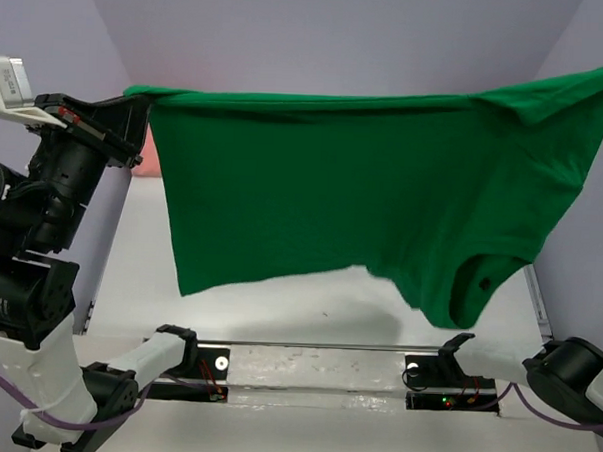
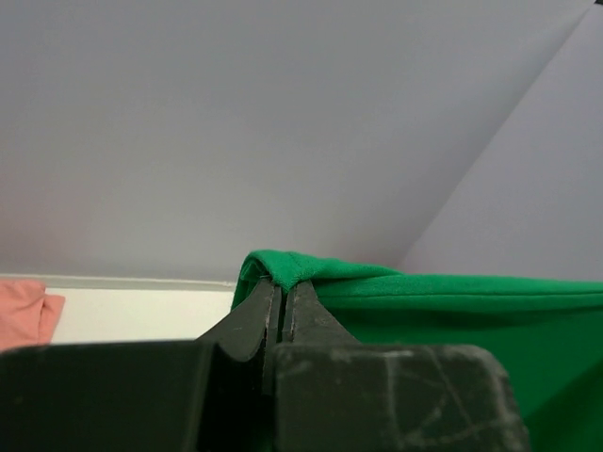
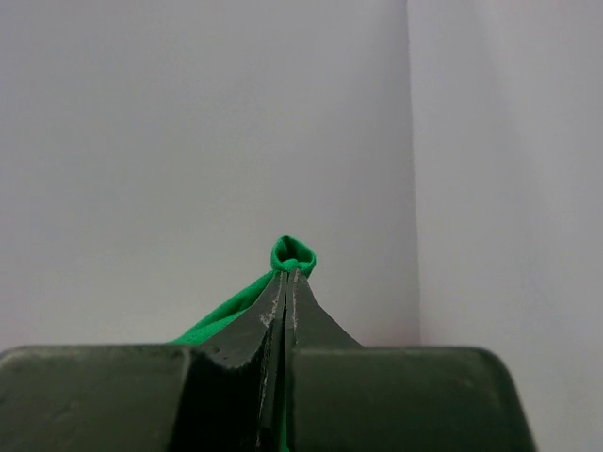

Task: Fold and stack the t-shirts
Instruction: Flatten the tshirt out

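Note:
The bright green t-shirt (image 1: 343, 188) hangs stretched in the air across the top view, held up at both upper corners. My left gripper (image 1: 137, 97) is shut on its left corner; the left wrist view shows the cloth (image 2: 377, 292) pinched at my left gripper's tips (image 2: 283, 287). My right gripper is off the right edge of the top view; the right wrist view shows my right gripper (image 3: 288, 275) shut on a small green fold (image 3: 292, 254). A salmon-pink t-shirt (image 2: 24, 311) lies on the table at the far left. The dark red t-shirt is out of view.
The white table (image 1: 139, 269) lies below the hanging shirt. Grey walls (image 1: 320, 37) close in the back and both sides. The arm bases and a black rail (image 1: 325, 372) run along the near edge.

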Motion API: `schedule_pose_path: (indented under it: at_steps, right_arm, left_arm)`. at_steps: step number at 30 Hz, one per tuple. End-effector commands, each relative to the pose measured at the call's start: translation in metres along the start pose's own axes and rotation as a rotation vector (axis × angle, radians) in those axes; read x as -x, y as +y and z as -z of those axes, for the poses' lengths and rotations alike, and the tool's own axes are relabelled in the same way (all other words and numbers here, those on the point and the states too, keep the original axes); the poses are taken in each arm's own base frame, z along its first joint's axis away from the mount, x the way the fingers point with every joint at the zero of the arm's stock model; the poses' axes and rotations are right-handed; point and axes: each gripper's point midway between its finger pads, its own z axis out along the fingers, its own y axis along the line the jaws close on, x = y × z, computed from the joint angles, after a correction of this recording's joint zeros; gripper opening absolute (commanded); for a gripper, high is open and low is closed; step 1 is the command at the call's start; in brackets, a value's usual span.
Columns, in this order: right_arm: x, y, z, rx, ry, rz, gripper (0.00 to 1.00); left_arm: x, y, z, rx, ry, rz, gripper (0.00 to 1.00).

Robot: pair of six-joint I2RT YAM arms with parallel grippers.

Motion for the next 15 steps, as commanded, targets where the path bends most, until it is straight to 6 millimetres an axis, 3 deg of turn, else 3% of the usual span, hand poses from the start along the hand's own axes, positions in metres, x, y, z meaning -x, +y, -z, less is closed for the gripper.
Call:
schedule_pose_path:
  at_steps: [1,2,4,5,6,7,8,9,11,12,13,14,15]
  right_arm:
    - [-0.028,0.027,-0.014,0.051,0.067,0.041,0.0]
    - [-0.03,0.028,-0.015,0.048,0.07,0.051,0.0]
    - [-0.06,0.048,-0.033,0.038,0.122,0.104,0.0]
    - [-0.066,0.05,-0.034,0.039,0.136,0.12,0.0]
    - [-0.085,0.063,-0.044,0.039,0.16,0.148,0.0]
    - [-0.103,0.071,-0.05,0.04,0.19,0.187,0.0]
    - [-0.128,0.081,-0.055,0.038,0.237,0.226,0.0]
    - [-0.151,0.094,-0.061,0.045,0.272,0.243,0.0]
    - [-0.197,0.113,-0.067,0.078,0.339,0.287,0.0]
    - [-0.211,0.112,-0.074,0.065,0.353,0.295,0.0]
    - [-0.237,0.123,-0.078,0.095,0.391,0.297,0.0]
    - [-0.256,0.126,-0.081,0.1,0.42,0.309,0.0]
    - [-0.283,0.118,-0.087,0.081,0.464,0.339,0.0]
  left_arm:
    - [-0.014,0.02,-0.023,0.075,0.035,-0.024,0.0]
    - [-0.018,0.025,-0.028,0.092,0.047,-0.028,0.0]
    - [-0.048,0.052,-0.058,0.179,0.128,-0.034,0.0]
    - [-0.053,0.055,-0.059,0.188,0.141,-0.034,0.0]
    - [-0.07,0.064,-0.075,0.205,0.181,-0.033,0.0]
    - [-0.096,0.086,-0.085,0.27,0.229,-0.035,0.0]
    - [-0.112,0.096,-0.092,0.299,0.261,-0.025,0.0]
    - [-0.146,0.114,-0.105,0.325,0.319,-0.023,0.0]
    - [-0.176,0.131,-0.113,0.368,0.365,-0.004,0.0]
    - [-0.189,0.138,-0.123,0.368,0.372,0.004,0.0]
    - [-0.217,0.154,-0.123,0.412,0.424,0.009,0.0]
    - [-0.231,0.164,-0.124,0.443,0.44,0.011,0.0]
    - [-0.246,0.173,-0.13,0.455,0.456,0.013,0.0]
